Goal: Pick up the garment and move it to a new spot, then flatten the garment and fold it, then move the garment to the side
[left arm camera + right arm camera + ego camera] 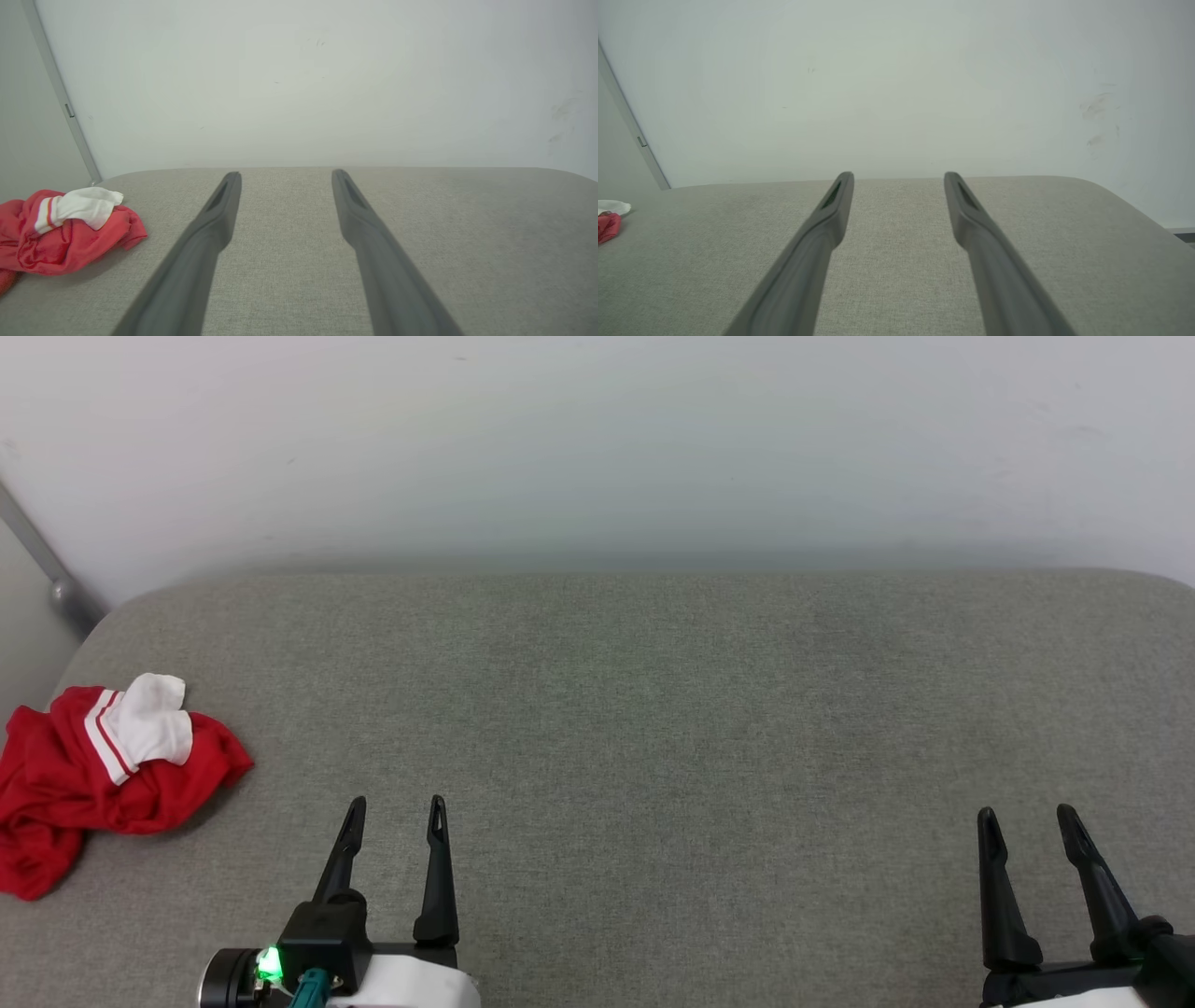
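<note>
Left tool [397, 800] spread, garment [56, 784] crumpled nearby, grey cushion [653, 709]

The crumpled garment [56, 793] runs off the left edge of the head and wrist views; its folds hide much of it.

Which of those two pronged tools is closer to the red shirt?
The left tool: the shirt lies crumpled just to its left. The right tool sits far off across the grey surface.
</note>
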